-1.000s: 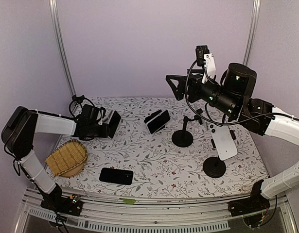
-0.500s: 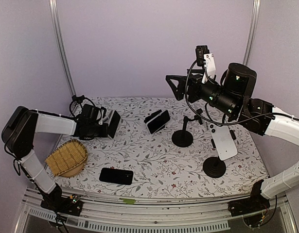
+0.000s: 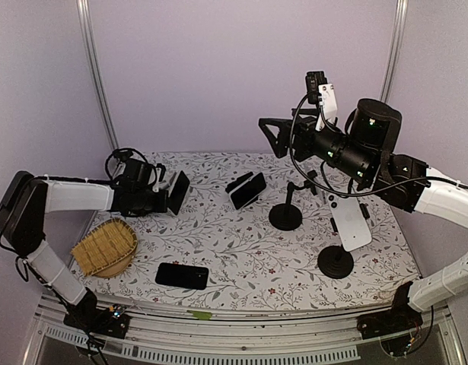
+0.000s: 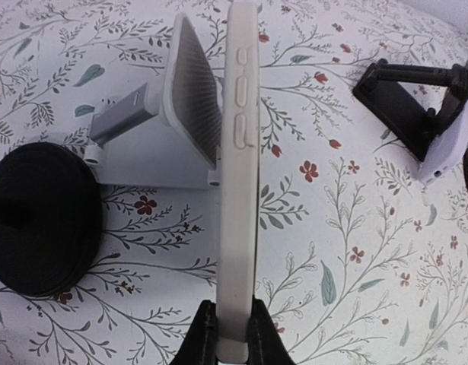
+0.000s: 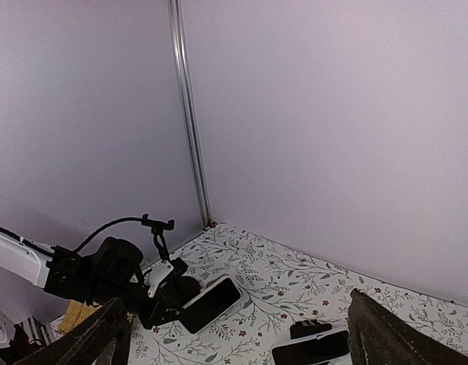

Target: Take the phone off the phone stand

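Note:
A phone in a white case [image 4: 240,175] is held edge-on between the fingers of my left gripper [image 4: 234,328], which is shut on its lower end. It stands close beside the tilted plate of a silver phone stand [image 4: 189,103]; I cannot tell if they touch. In the top view the left gripper [image 3: 165,199] holds the phone [image 3: 178,192] at the table's left, screen facing right. It also shows in the right wrist view [image 5: 211,304]. My right gripper [image 3: 273,137] is open and empty, raised high over the back of the table.
A black clamp stand with a round base [image 4: 39,220] stands just left of the silver stand. Another phone leans on a black stand [image 3: 247,188]. An empty black stand [image 3: 285,217], a white phone on a round-base stand [image 3: 349,220], a flat black phone [image 3: 182,275] and a wicker basket [image 3: 104,247] are around.
My left arm has shifted slightly, carrying the phone a little up and back. The right arm has not moved.

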Controlling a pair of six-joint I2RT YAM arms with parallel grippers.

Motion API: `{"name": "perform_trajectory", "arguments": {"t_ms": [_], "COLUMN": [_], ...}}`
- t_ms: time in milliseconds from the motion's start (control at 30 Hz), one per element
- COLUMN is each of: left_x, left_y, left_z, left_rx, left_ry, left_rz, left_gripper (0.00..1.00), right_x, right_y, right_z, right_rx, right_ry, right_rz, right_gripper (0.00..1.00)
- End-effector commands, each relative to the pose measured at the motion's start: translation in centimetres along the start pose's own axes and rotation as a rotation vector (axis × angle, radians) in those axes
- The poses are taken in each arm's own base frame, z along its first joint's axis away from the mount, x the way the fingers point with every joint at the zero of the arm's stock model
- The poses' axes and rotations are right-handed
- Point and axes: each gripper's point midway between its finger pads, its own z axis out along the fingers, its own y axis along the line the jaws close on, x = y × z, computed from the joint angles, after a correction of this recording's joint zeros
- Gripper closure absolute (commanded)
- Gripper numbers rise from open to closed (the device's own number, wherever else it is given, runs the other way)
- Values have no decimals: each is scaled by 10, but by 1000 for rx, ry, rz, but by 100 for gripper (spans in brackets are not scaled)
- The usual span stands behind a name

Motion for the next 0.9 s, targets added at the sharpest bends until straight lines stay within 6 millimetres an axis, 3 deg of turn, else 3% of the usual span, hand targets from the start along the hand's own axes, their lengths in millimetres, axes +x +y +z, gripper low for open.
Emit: {"name": "perform_trajectory", "arguments": {"t_ms": [0,467,600,867], "left_x": [-53,-68,-62,-27], "left_y": [-28,-90,-111,-162], "left_z": [-34,-100,-117,-134], "left_rx": [69,152,199,294], "left_ry": [-150,-240,-257,-232], "left_rz": [12,45,37,42], "left_gripper": [100,100,100,100], "right_x": [-4,-6,-7,-10], "right_y": [0,-2,-3,-6], "right_z": [1,-1,-3,-5], "right_rx": [-7,0,7,20], "right_ry": [-21,-29,-37,-50], "right_rz": [8,16,21,29], "right_gripper": [1,1,1,1]}}
